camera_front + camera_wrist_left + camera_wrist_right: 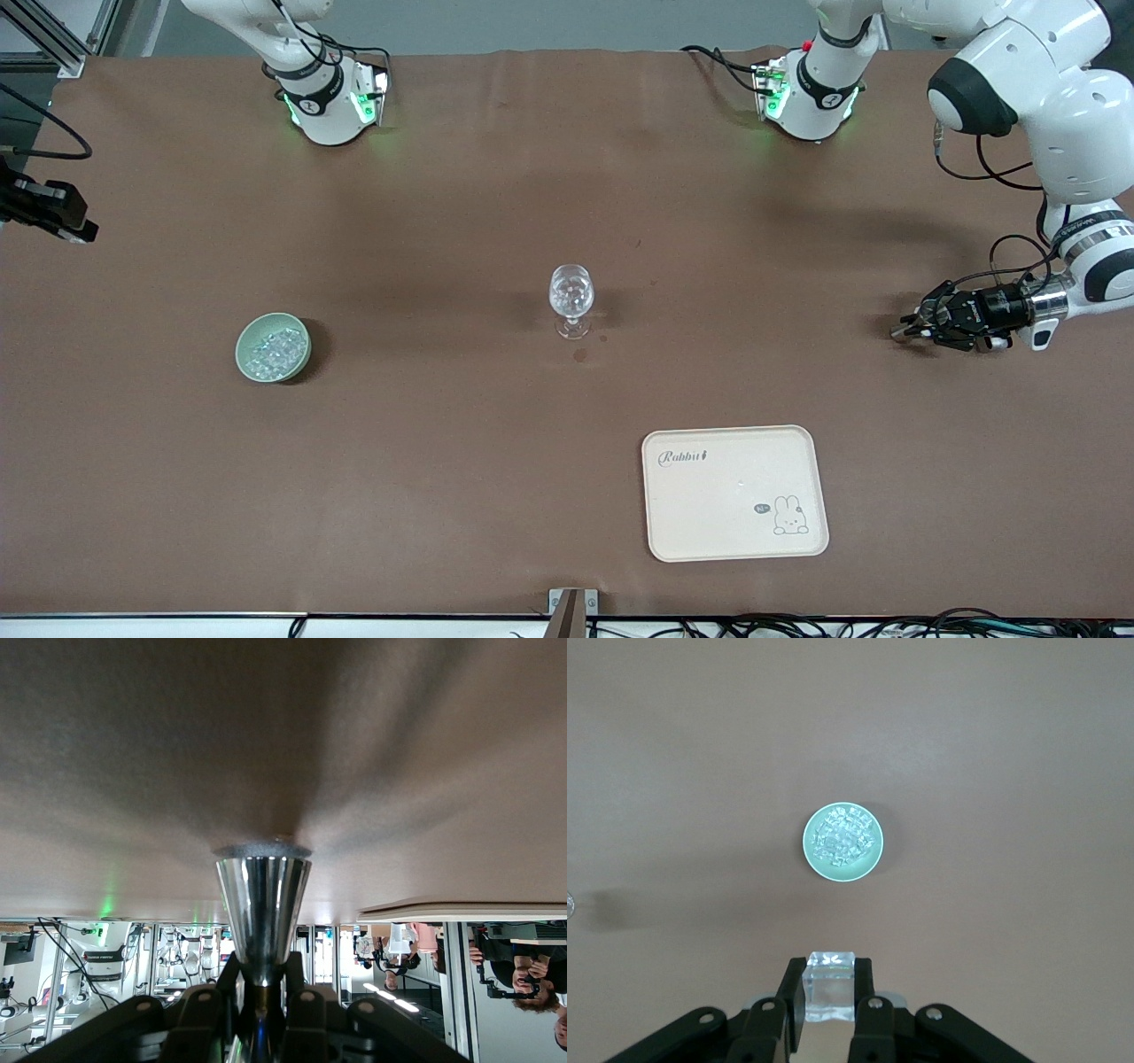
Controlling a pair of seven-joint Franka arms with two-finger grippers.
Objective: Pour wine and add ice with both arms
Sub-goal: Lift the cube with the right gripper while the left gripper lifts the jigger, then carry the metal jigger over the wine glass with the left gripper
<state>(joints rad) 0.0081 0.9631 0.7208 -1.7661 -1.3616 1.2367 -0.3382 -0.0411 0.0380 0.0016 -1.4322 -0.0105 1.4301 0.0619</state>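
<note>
A brown table (443, 461) under a lab backdrop carries the ice (275, 348), while the left gripper (921, 326) pinches a steel cone (263, 904) and the right gripper (830, 992) pinches an ice cube (830, 988)

We find the brown worktop (461, 461) largely open, with only three objects standing on it, well apart from one another. A stemmed glass (570, 299) stands upright at the centre and is the tallest obstruction. A pale green bowl (273, 347) of ice (274, 353) sits toward the right arm's end. A cream tray (735, 493) lies flat, nearer the front camera than the glass. Wide bare lanes run between all three.

The left hand (905, 331) sits low at the left arm's end, closed on a shiny metal cone (263, 904), occupying that edge. The right hand (830, 988), high over the bowl, grips a clear cube (831, 985); nothing stands between it and the bowl.
</note>
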